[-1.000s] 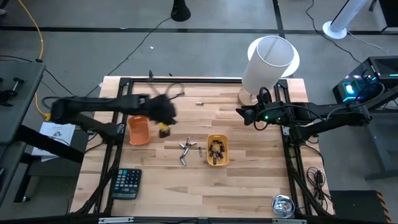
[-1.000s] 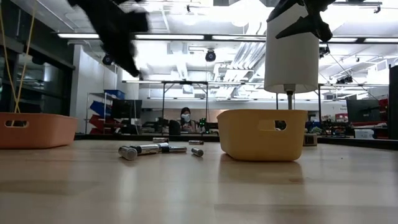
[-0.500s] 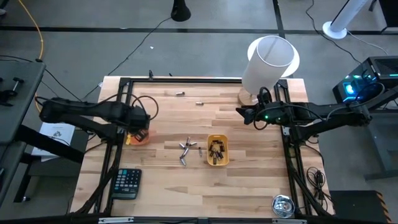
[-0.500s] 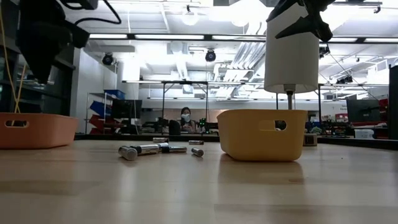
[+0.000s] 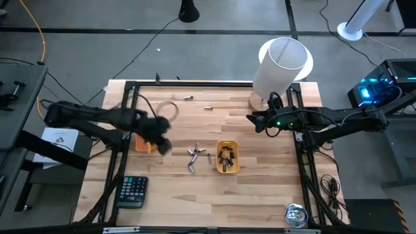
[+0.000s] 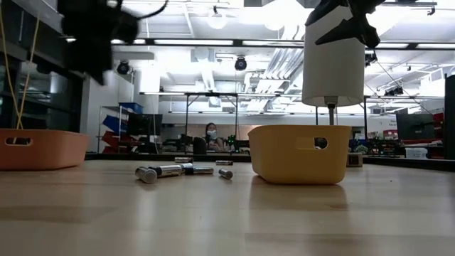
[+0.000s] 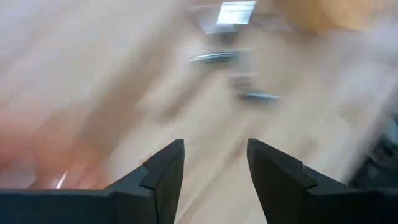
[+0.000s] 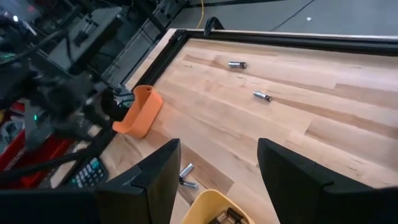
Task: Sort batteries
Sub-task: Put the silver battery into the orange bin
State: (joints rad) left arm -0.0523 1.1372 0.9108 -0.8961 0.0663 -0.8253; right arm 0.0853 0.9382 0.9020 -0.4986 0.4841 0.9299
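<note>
Several loose batteries [image 5: 194,156] lie on the wooden table [image 5: 260,188] between the orange tray [image 5: 142,143] and the yellow tray [image 5: 227,157]; the yellow tray holds more batteries. Two single batteries [image 5: 188,97] [image 5: 208,107] lie near the far edge. My left gripper [image 5: 161,144] is blurred, just right of the orange tray and above the table; its wrist view shows it [image 7: 214,155] open with nothing between the fingers. My right gripper [image 5: 250,119] hangs open above the table's right part, beside the lamp, also empty [image 8: 217,155].
A white lamp [image 5: 281,62] stands at the far right corner. A black calculator [image 5: 132,191] lies at the near left. A small metal object [image 5: 296,216] sits at the near right corner. Bare wood stretches along the near edge.
My left gripper has swung toward the table's left edge to above the orange tray, then back toward the right and near edges, to just beside that tray. The loose batteries and both trays have stayed in place.
</note>
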